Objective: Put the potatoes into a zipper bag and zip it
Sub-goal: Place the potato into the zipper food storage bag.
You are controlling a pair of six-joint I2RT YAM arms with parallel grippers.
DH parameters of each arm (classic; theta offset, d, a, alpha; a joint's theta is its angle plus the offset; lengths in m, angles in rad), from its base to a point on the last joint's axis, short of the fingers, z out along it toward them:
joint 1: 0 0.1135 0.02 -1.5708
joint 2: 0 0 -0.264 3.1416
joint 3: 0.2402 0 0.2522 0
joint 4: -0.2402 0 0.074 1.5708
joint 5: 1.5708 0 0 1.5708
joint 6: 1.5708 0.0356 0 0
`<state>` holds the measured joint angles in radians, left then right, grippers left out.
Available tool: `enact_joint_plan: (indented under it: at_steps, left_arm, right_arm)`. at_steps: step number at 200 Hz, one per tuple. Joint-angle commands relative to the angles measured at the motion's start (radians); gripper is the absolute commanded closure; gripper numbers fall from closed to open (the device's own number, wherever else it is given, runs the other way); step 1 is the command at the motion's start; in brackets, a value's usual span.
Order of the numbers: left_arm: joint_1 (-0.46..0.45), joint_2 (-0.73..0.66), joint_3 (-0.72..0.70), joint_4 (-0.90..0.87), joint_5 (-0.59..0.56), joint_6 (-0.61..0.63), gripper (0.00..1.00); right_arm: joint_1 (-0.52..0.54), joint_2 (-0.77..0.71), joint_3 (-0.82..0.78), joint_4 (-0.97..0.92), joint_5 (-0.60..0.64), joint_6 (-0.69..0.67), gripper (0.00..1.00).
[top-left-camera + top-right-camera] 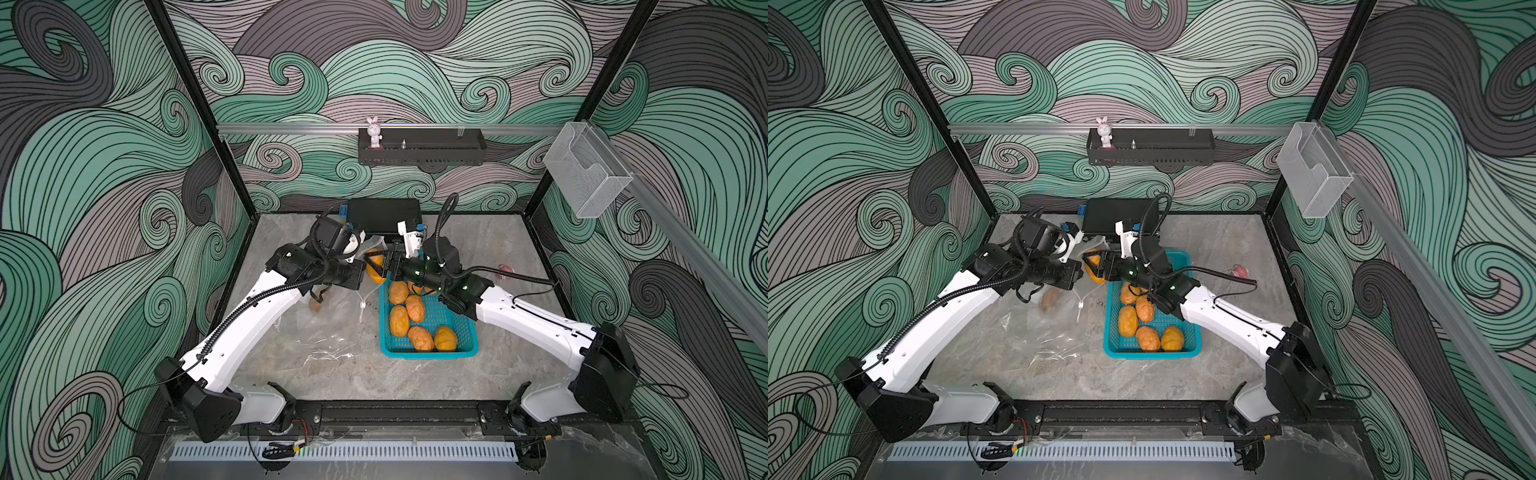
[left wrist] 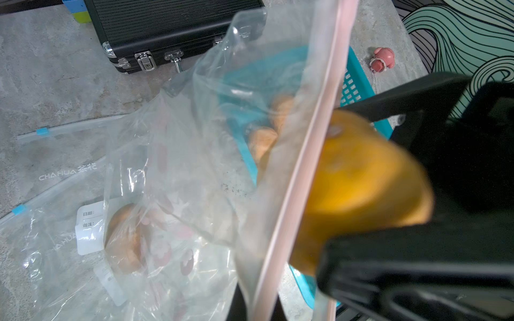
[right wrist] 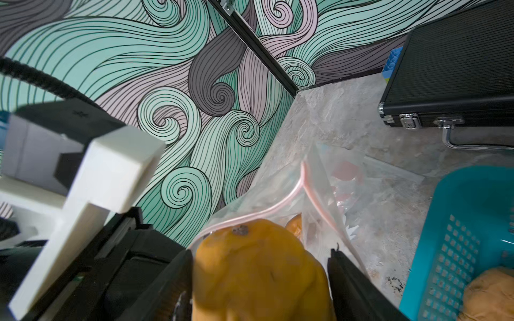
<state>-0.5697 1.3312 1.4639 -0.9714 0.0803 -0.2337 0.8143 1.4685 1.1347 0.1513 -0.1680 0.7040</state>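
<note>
Right fingers [image 3: 353, 280] are set wide on either side of an orange potato [image 3: 258, 272]. One finger is touching it, and the other is so close that it cannot be told whether the potato is gripped or loose. That potato is seen raised just beyond the far left corner of the teal basket [image 1: 428, 353], at the open mouth of the clear zipper bag [image 2: 194, 133], with its tip at the pink zip strip [image 2: 311, 139]. Left fingers [image 2: 236, 309] are closed on that strip, so the bag's rim is held up above the bench [image 1: 374, 378] on the basket's left side, while the rest of the bag is draped down onto the bench. One darker, brownish potato [image 1: 1050, 300] is already lodged low inside the bag, left of the basket. At least five more potatoes [image 1: 399, 321] are left in the basket. Other flat clear bags [image 2: 55, 178] with blue sliders [image 2: 43, 131] are spread on the bench, farther left of the basket. A black case [image 1: 384, 214] is placed behind the basket's far end, and a small pink toy [image 1: 505, 270] is found to the basket's right.
</note>
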Motion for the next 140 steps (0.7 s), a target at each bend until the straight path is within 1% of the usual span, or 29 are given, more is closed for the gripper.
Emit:
enact_joint_plan:
  at_steps: [1, 16, 45, 67, 98, 112, 140]
  left_arm:
    - [0.007, 0.003, 0.043, -0.001, 0.017, -0.011, 1.0]
    - [0.007, 0.006, 0.043, -0.001, 0.018, -0.01, 1.0]
    - [0.007, 0.005, 0.039, -0.002, 0.013, -0.006, 1.0]
    - [0.007, 0.001, 0.03, -0.001, 0.004, 0.0, 1.0]
    - [0.008, -0.003, 0.021, 0.004, 0.006, 0.003, 1.0]
    - [0.008, -0.008, 0.013, 0.009, 0.004, 0.005, 1.0]
    - [0.009, -0.015, -0.001, 0.014, 0.001, 0.007, 1.0]
  right_arm:
    - [0.008, -0.027, 0.034, -0.08, 0.056, -0.07, 0.17]
    - [0.01, -0.038, 0.036, -0.091, 0.055, -0.086, 0.16]
    - [0.011, -0.087, 0.036, -0.113, 0.051, -0.133, 0.19]
    - [0.011, -0.156, 0.043, -0.184, 0.064, -0.218, 0.2]
    - [-0.002, -0.291, 0.019, -0.324, 0.129, -0.357, 0.2]
    - [-0.039, -0.346, -0.021, -0.389, 0.151, -0.374, 0.2]
    - [-0.146, -0.407, -0.122, -0.468, 0.126, -0.322, 0.21]
